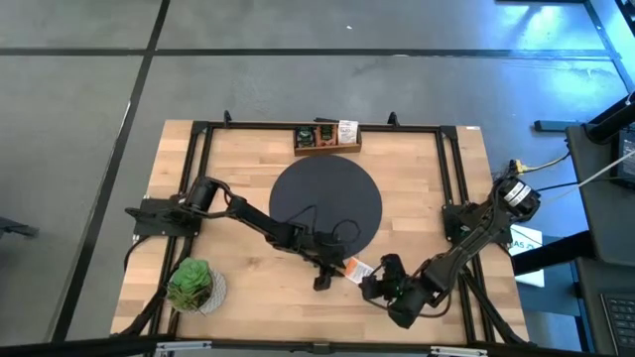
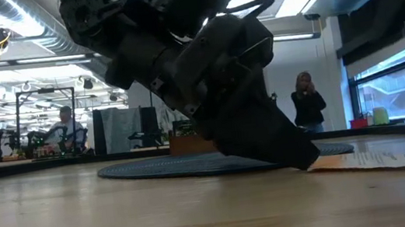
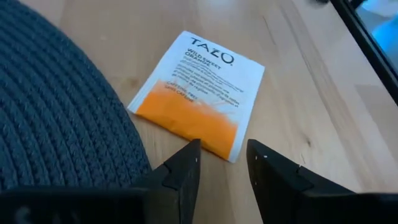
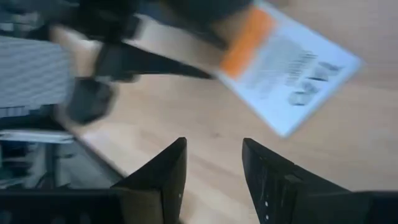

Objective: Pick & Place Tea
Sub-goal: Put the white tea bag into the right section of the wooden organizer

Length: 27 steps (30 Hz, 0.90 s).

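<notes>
Both sets of jaws stand slightly apart and hold nothing. We see the left gripper (image 3: 221, 165) low over the wooden table (image 1: 248, 288), its fingertips just short of a white-and-orange tea packet (image 3: 199, 93) lying flat beside the edge of the black round mat (image 1: 325, 203). Our right gripper (image 4: 211, 168) hovers near the same packet from the other side. More tea sits in a wooden box (image 1: 326, 138) at the table's far edge.

One orange-and-white tea packet (image 1: 358, 268) on bare wood near the front edge. One black round mat (image 1: 326, 206) mid-table. One wooden box (image 1: 326, 138) at the far edge, packets inside uncountable. One green plant (image 1: 190, 283) front left. Two arms.
</notes>
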Each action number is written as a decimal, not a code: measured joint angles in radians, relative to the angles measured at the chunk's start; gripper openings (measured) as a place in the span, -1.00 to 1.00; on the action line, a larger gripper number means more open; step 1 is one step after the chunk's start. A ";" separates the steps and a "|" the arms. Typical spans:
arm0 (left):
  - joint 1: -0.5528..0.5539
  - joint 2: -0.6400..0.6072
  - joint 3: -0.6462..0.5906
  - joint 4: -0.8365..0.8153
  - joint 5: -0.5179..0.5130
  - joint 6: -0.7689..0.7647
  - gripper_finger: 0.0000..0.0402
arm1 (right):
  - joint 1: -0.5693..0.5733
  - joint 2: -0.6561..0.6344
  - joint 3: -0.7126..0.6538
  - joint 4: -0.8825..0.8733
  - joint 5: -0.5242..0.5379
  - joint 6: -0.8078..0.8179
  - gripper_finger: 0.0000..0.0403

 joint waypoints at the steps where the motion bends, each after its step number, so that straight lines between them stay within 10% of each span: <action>1: -0.003 0.000 0.000 0.001 -0.005 -0.016 -0.37 | 0.000 0.008 0.000 -0.017 -0.010 0.021 -0.22; 11: -0.018 0.001 -0.002 0.041 -0.003 -0.124 -0.37 | -0.005 0.148 0.005 -0.090 -0.252 0.222 -0.22; 27: -0.017 0.001 -0.001 0.130 -0.047 -0.067 -0.37 | -0.014 0.170 0.004 -0.127 -0.117 0.224 -0.22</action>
